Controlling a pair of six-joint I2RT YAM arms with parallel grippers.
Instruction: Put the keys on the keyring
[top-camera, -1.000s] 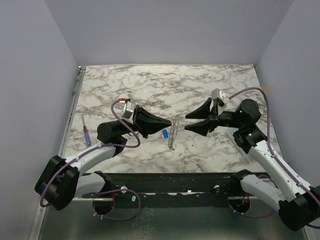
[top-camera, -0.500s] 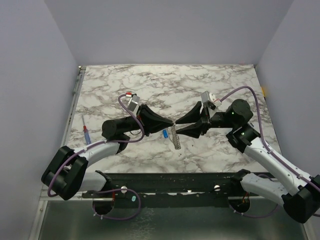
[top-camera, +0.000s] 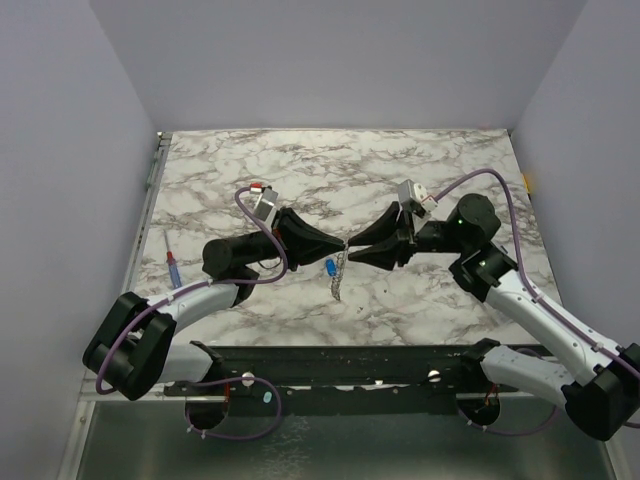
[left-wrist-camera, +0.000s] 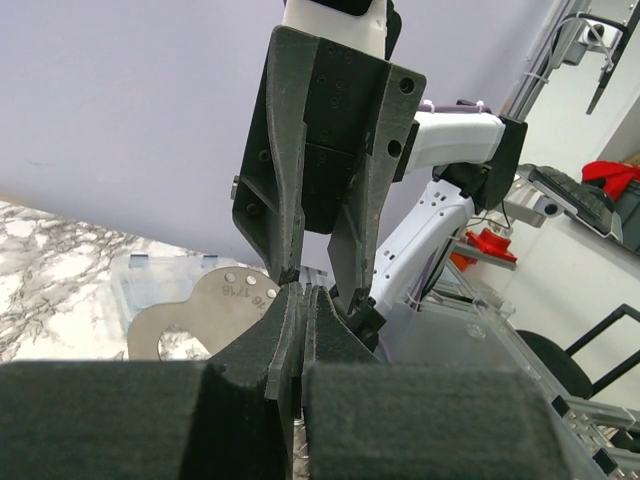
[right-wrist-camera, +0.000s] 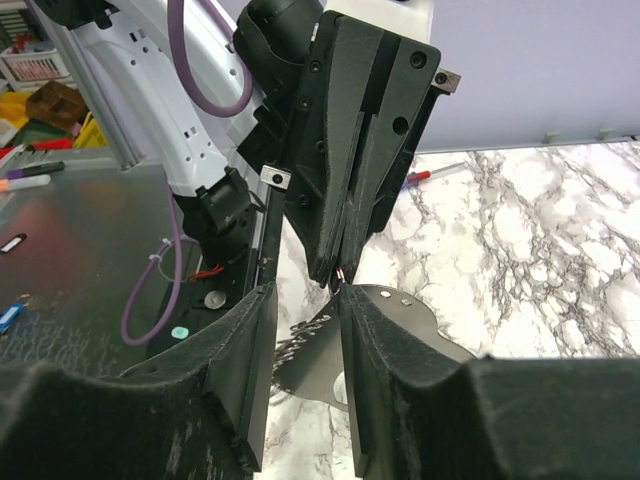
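Pinching keyring (top-camera: 341, 279) with left jaws fully closed, above worktop's (top-camera: 300, 170) middle; straddling silver key (right-wrist-camera: 400, 315) with right jaws slightly parted.

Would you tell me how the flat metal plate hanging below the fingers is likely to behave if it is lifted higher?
The flat metal plate hangs from the left gripper, so it is probably stiff and would swing. It looks thin, so it is likely light, and it may slip.
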